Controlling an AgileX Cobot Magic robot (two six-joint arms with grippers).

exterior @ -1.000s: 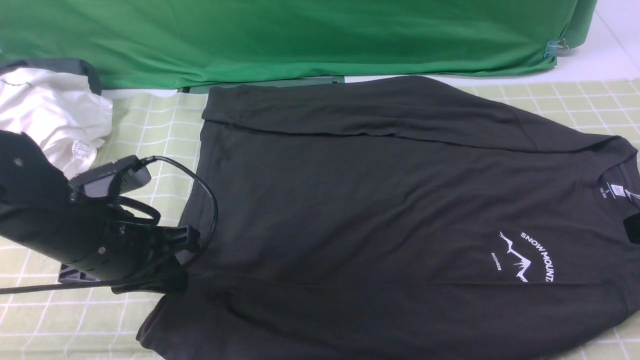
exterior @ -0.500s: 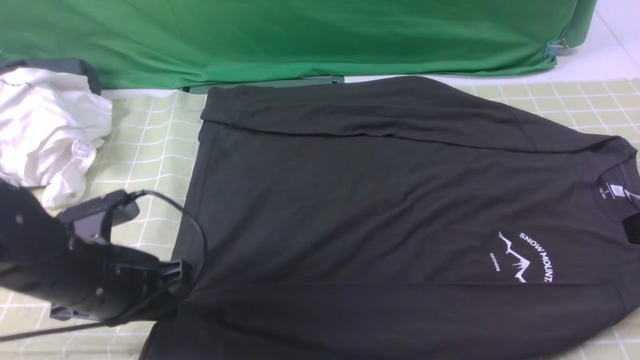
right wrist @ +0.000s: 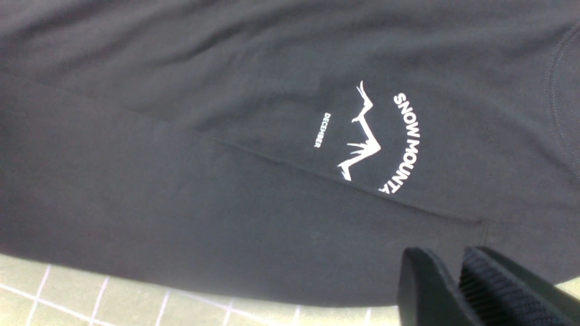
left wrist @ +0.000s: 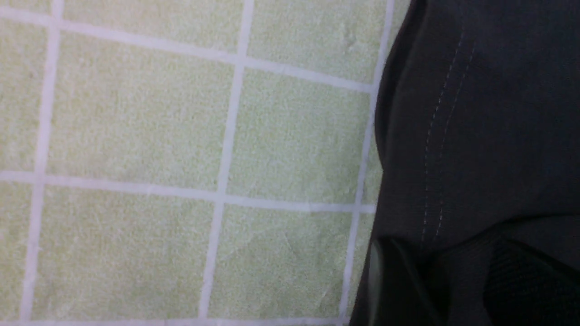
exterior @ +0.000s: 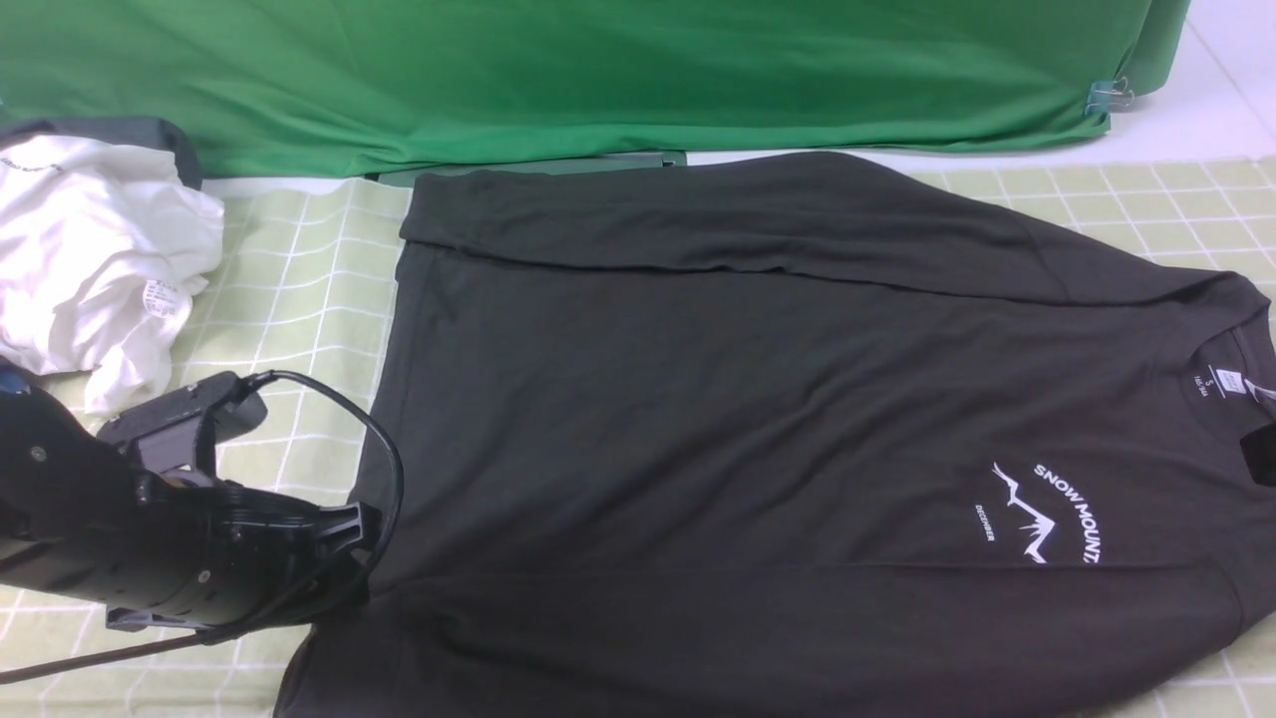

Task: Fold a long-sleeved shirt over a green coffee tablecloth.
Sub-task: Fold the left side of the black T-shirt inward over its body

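The long-sleeved shirt (exterior: pixel 748 399) lies flat on the green coffee tablecloth (exterior: pixel 299 289), collar to the right. Both sleeves are folded in along the far and near sides. Its white print (exterior: pixel 1047 514) and neck label (exterior: pixel 1221 381) face up. My left gripper (exterior: pixel 351 563) sits at the shirt's near-left hem corner. In the left wrist view the left gripper (left wrist: pixel 453 280) is opening at a fold of the shirt (left wrist: pixel 476 113) beside the tablecloth (left wrist: pixel 136 136). In the right wrist view my right gripper (right wrist: pixel 442 265) hovers part open above the shirt (right wrist: pixel 181 181), near the print (right wrist: pixel 385 136), holding nothing.
A crumpled white garment (exterior: pixel 90 249) lies at the far left on the tablecloth. A bright green sheet (exterior: pixel 598 70) hangs along the back, with a clip (exterior: pixel 1107 97) at its right end. A small black shape (exterior: pixel 1261 454) shows at the right edge over the collar.
My left gripper has moved toward the near left and lower, staying at the shirt's hem corner. The hem edge there shifted slightly left. The rest of the shirt has not moved.
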